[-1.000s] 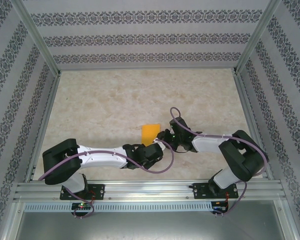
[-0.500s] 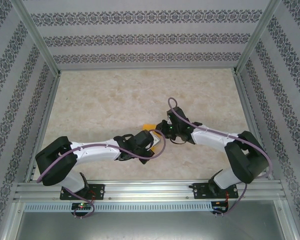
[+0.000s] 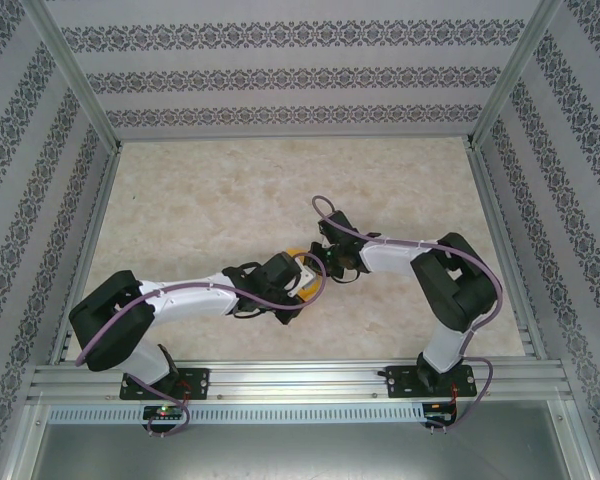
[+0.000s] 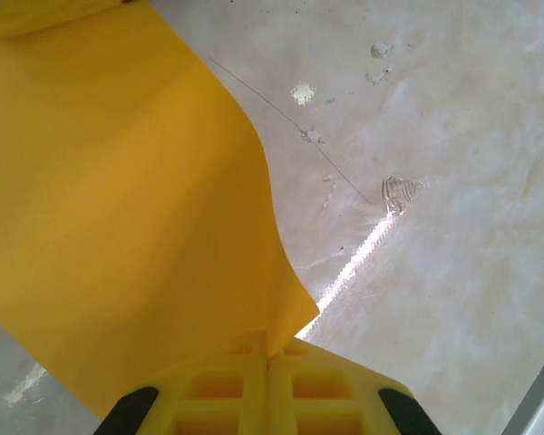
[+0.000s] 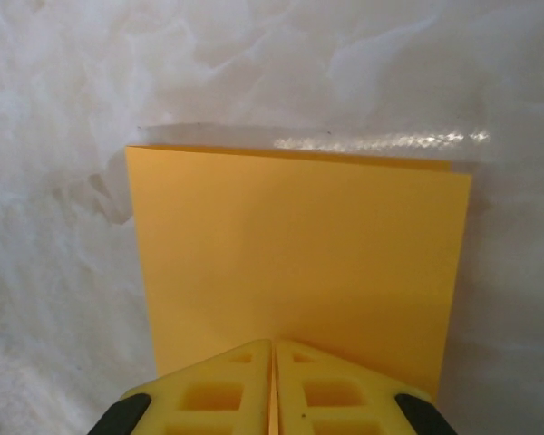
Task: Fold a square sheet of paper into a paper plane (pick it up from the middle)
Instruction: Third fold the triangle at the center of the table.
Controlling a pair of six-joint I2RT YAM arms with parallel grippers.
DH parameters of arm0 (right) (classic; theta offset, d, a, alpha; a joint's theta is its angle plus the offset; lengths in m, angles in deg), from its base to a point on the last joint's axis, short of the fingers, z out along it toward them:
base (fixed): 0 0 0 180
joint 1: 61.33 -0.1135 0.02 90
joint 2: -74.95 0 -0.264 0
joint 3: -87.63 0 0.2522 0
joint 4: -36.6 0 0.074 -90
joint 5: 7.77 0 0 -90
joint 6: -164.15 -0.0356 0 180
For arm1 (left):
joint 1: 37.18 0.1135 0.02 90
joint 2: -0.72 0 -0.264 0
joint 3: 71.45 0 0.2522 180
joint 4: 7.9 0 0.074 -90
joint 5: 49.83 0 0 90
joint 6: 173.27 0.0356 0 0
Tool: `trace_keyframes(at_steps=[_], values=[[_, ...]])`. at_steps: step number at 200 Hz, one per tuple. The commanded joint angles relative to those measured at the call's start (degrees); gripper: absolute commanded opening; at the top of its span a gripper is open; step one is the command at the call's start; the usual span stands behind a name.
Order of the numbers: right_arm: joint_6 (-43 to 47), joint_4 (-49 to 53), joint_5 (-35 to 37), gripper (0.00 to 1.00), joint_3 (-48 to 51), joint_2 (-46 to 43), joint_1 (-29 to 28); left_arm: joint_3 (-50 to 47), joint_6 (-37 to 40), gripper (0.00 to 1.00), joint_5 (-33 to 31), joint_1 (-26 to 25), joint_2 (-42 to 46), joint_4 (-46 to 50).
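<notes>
The square sheet of paper (image 5: 299, 245) is orange-yellow and folded into a rectangle with two loose edges along its far side. My right gripper (image 5: 272, 344) is shut on its near edge. My left gripper (image 4: 268, 340) is shut on a corner of the same sheet (image 4: 118, 199), which curves up and to the left. From above, the two grippers meet mid-table, left (image 3: 298, 272) and right (image 3: 326, 258), and a sliver of paper (image 3: 310, 291) peeks out between them. The paper plane is not yet made.
The marbled table top (image 3: 230, 190) lies open behind the grippers. Patterned walls and metal frame posts (image 3: 90, 100) surround it. A rail (image 3: 300, 380) runs along the near edge by the arm bases.
The right gripper has closed on the sheet and moved left. The left arm has turned its gripper. The sheet was more in view a second ago and is now mostly hidden between the grippers.
</notes>
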Motion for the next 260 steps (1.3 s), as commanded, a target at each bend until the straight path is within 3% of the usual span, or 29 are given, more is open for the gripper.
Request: trace_keyframes(at_steps=[1, 136, 260], values=[[4.16, 4.64, 1.46, 0.1, -2.31, 2.26, -0.04, -0.4, -0.68, 0.0, 3.03, 1.79, -0.22, -1.44], [7.12, 8.69, 3.65, 0.1, -4.27, 5.68, -0.66, 2.54, -0.26, 0.0, 8.38, 7.9, -3.49, 1.22], [7.73, 9.56, 4.01, 0.11, -4.51, 6.16, -0.62, 4.36, -0.52, 0.01, 9.42, 10.64, -5.66, 3.46]])
